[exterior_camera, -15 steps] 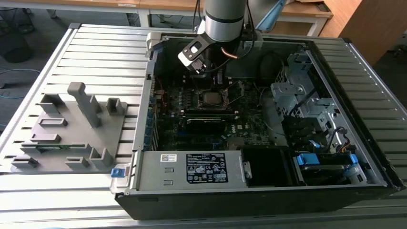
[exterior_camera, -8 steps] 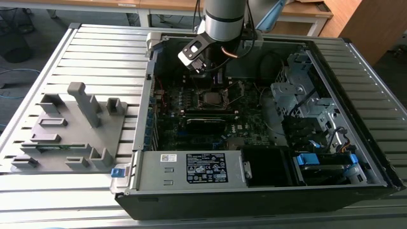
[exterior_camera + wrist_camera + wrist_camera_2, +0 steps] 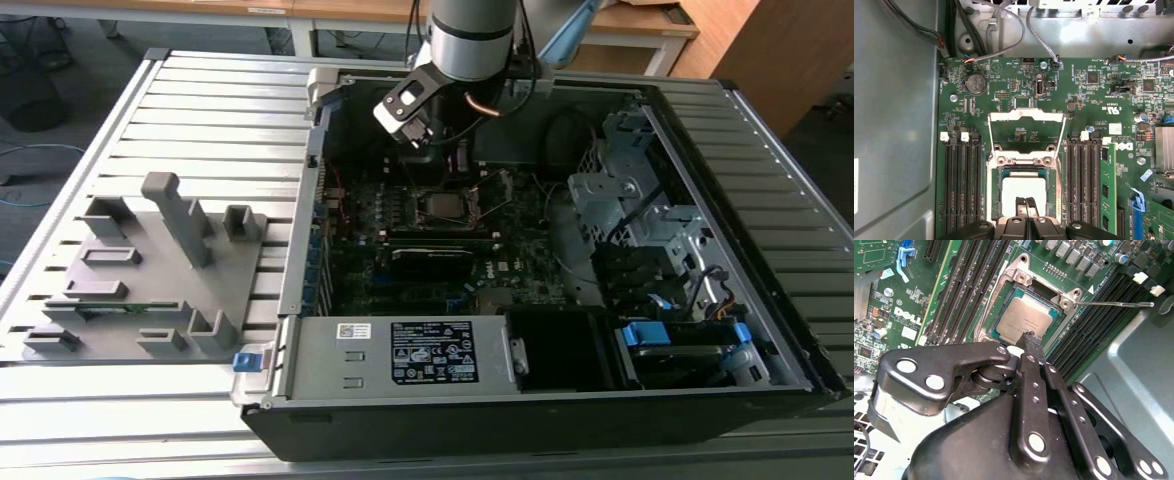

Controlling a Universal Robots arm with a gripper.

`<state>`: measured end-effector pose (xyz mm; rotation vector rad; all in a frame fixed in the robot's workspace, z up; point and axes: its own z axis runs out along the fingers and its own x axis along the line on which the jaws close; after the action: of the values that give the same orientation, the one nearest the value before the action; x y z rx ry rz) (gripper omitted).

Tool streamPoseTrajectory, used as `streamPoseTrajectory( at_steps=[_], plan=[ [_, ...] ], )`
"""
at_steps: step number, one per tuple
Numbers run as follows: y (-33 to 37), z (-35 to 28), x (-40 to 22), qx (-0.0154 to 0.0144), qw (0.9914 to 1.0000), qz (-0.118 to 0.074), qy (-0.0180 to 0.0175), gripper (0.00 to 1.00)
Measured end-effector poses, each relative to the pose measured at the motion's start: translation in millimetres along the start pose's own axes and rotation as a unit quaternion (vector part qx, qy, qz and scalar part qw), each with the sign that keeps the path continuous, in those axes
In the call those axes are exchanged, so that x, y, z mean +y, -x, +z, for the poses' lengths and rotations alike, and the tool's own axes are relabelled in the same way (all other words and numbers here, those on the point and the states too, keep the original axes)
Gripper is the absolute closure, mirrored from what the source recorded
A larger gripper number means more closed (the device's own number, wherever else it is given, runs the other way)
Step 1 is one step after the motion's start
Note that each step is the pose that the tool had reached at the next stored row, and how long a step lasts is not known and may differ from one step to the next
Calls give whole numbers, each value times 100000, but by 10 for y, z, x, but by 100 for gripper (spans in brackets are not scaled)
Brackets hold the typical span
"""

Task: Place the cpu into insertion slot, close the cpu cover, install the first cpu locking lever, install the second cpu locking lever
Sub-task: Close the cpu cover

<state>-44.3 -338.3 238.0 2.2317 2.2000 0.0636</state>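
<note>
Gripper, fingers together and empty, is above the cpu in the insertion slot (cpu cover raised).

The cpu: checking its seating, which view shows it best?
The second wrist view: the cpu lies close, its grey top nearly whole beside the claw. The first wrist view has the claw overlapping it; the exterior view, a small far square.
</note>
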Motion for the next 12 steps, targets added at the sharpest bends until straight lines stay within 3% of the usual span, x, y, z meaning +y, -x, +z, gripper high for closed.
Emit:
streamPoseTrajectory(
  at_steps=[8, 12],
  plan=[
    [-2, -92, 3, -1, 100000, -3, 0, 89],
    [-3, -97, 4, 14, 100000, -3, 7, 89]
  ],
)
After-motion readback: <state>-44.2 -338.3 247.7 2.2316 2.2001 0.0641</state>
